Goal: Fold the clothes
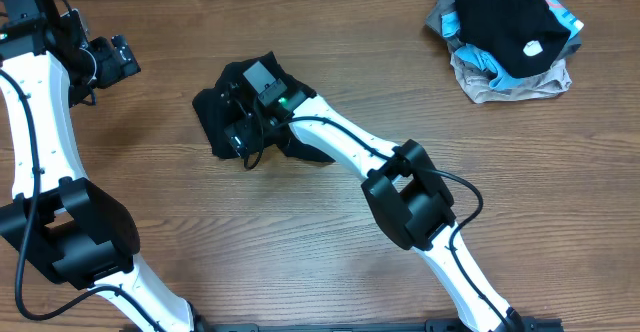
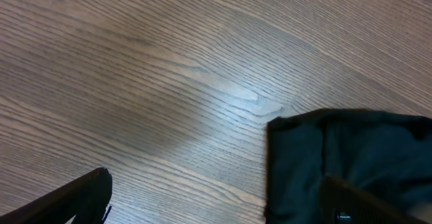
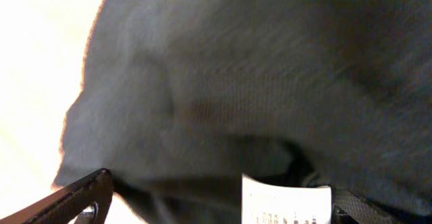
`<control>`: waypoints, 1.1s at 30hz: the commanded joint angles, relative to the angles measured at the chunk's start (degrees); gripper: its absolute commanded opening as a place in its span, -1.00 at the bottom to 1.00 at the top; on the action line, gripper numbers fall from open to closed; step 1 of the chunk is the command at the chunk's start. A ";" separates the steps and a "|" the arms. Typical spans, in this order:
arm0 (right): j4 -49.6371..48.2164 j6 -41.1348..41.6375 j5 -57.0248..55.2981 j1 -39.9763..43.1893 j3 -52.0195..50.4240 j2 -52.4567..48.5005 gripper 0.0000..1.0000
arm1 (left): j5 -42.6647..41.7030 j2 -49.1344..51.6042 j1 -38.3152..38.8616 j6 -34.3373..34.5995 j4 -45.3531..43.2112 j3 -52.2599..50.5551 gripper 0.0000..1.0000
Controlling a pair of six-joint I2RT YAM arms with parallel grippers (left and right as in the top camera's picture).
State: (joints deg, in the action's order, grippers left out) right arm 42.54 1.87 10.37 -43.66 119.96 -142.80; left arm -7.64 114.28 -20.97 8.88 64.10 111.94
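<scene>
The black garment [image 1: 213,122] lay bunched left of centre on the wooden table [image 1: 340,22], which filled the overhead view. A mixed pile of other clothes [image 1: 508,34], topped by a black piece, sat well apart in the upper right corner. The right gripper [image 3: 219,200] was down on the garment with its fingers spread wide and dark cloth filling the space between and beyond them, clamped on nothing that could be seen. The left gripper [image 1: 128,58] hung in the upper left of the frame, its fingers also apart and empty, with only a corner of the garment showing at the right edge of its wrist view. A small white label [image 3: 287,198] lay between the right fingers, near the bottom of that view. Folding well here probably called for pinching a single edge instead of a thick bunch. The left gripper would then be needed at an opposite corner, so the cloth could be drawn flat before any fold.
</scene>
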 commanded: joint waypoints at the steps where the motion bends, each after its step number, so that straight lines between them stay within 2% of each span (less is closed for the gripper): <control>1: -0.63 6.69 2.16 -0.70 -0.04 -3.85 0.94 | 0.63 -1.14 0.37 0.13 0.00 -0.15 1.00; 3: -1.09 9.18 0.76 -0.70 -0.04 -4.66 0.75 | 0.63 -1.14 0.42 0.13 -0.04 -0.15 1.00; 4: -1.09 10.78 -0.72 -0.70 -0.04 -4.79 0.55 | 0.63 -1.14 0.44 0.13 -0.04 -0.15 1.00; 8: 0.39 17.64 -8.74 -0.70 0.02 -4.87 -0.46 | 0.68 -1.14 0.42 0.13 0.00 -0.15 1.00; 9: 1.53 19.28 -10.78 -0.70 0.17 -4.85 -0.78 | 0.66 -1.14 0.42 0.13 -0.02 -0.15 1.00; 10: 2.36 19.76 -11.85 -0.70 0.33 -4.79 -0.86 | 0.66 -1.14 0.42 0.13 -0.02 -0.15 1.00; 11: 3.65 20.15 -13.00 -0.57 0.79 -4.76 -0.92 | 0.63 -1.14 0.42 0.13 -0.02 -0.15 1.00; 17: 10.23 20.70 -15.02 1.95 4.61 -3.13 -0.92 | 0.72 -1.14 0.42 0.13 0.04 -0.15 1.00; 26: 13.22 20.68 -18.43 5.07 5.05 0.85 -0.92 | 0.68 -1.14 0.42 0.13 0.02 -0.15 1.00; 33: 16.20 17.88 -20.24 11.76 5.07 2.71 -0.92 | 0.63 -1.14 0.42 0.13 0.04 -0.15 1.00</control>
State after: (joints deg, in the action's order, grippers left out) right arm 57.67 21.15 -6.48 -36.16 124.46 -143.41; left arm -7.62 114.28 -20.97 8.88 64.12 111.94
